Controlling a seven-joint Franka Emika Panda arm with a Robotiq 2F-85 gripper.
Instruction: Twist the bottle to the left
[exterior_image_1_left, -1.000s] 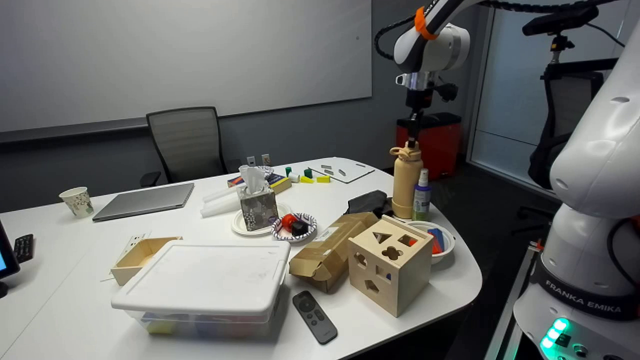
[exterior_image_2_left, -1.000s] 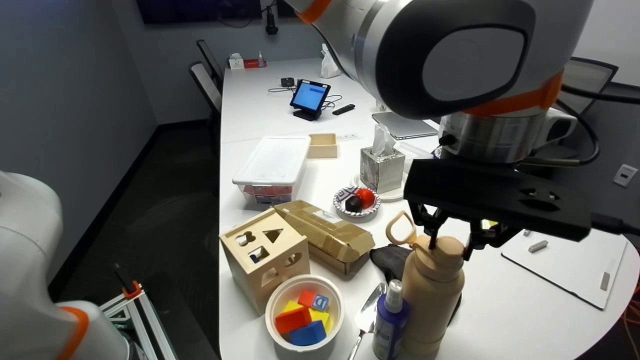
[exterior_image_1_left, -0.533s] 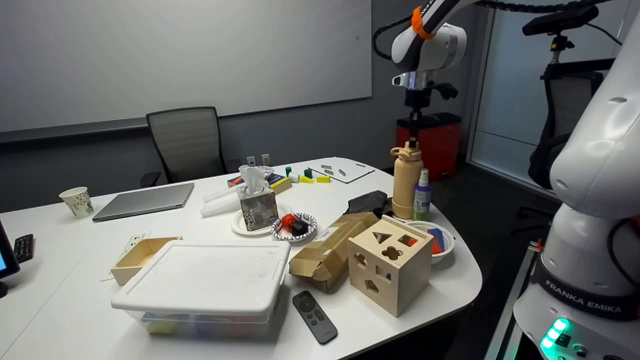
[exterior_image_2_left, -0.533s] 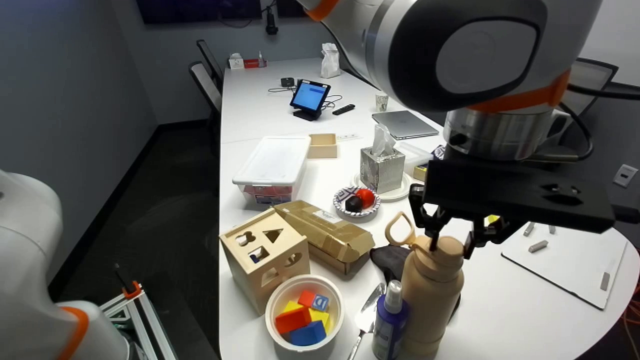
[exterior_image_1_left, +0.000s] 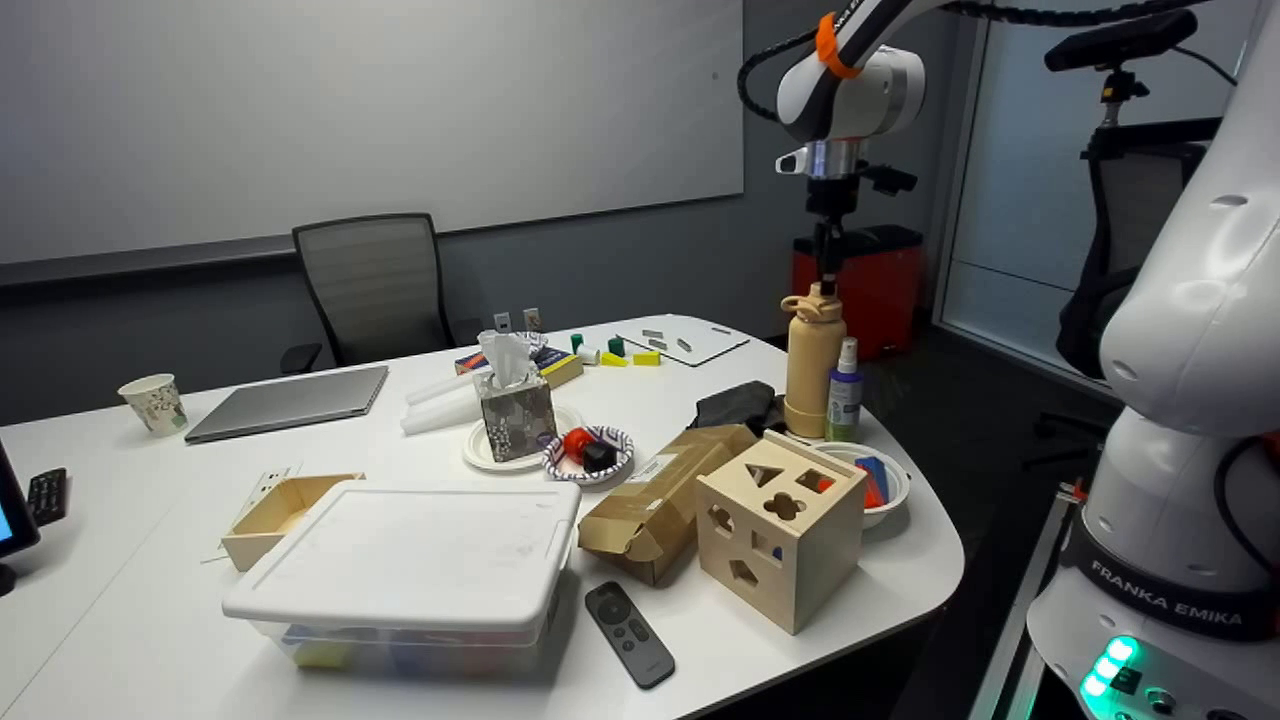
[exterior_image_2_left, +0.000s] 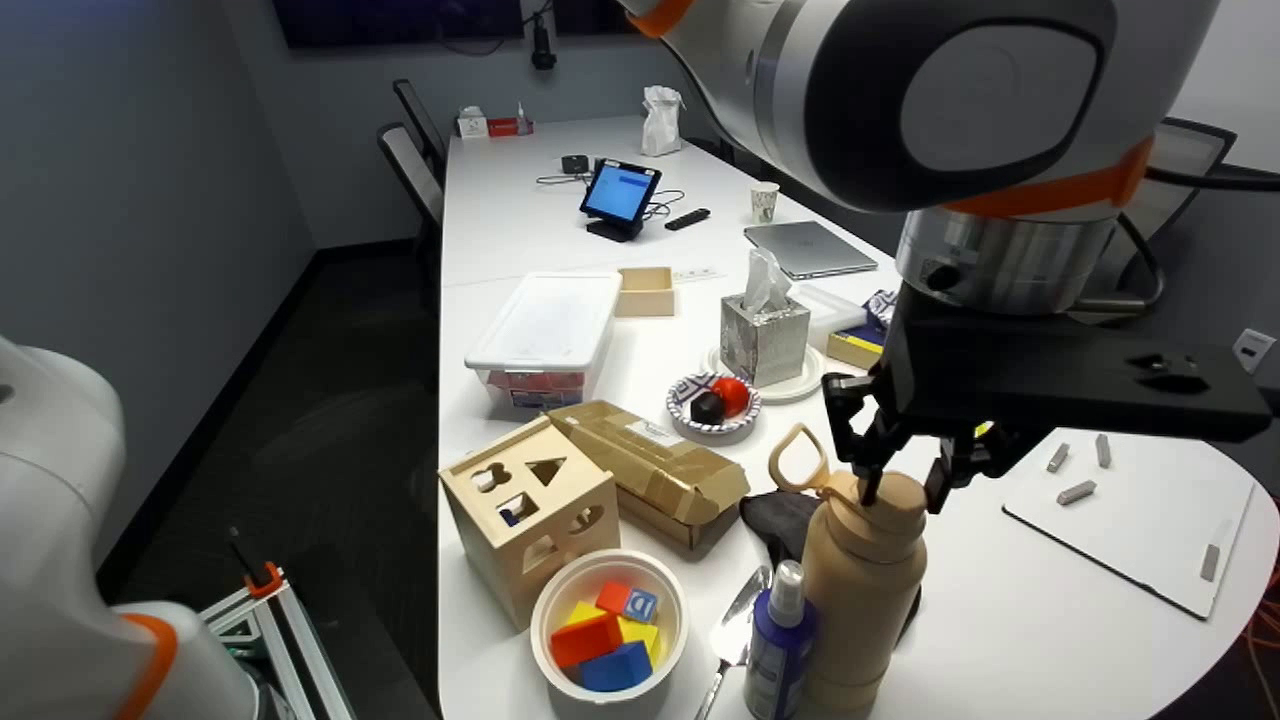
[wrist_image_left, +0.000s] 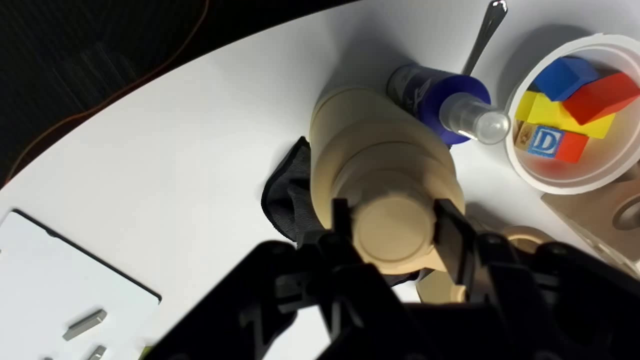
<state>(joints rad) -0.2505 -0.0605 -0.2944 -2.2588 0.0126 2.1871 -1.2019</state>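
The bottle is tall, tan and upright near the table's end, in both exterior views (exterior_image_1_left: 815, 375) (exterior_image_2_left: 862, 590). Its cap, with a carrying loop (exterior_image_2_left: 798, 458) on one side, is the same tan. In the wrist view I look down on the bottle (wrist_image_left: 370, 120). My gripper (wrist_image_left: 392, 220) has one finger on each side of the round cap top, and both appear to touch it. The gripper points straight down over the bottle in both exterior views (exterior_image_1_left: 828, 285) (exterior_image_2_left: 902, 492).
A purple spray bottle (exterior_image_2_left: 780, 645) stands against the bottle's side. A dark cloth (wrist_image_left: 295, 192) lies by its base. A white bowl of blocks (exterior_image_2_left: 680, 610), a wooden shape-sorter cube (exterior_image_1_left: 785, 525) and a cardboard box (exterior_image_2_left: 655, 470) are nearby. A whiteboard (exterior_image_2_left: 1150, 520) lies on the other side.
My gripper's wrist has turned about the vertical, with its side camera swinging round. The fingers stay at the cap. The bottle stands in the same place and its loop has shifted only slightly.
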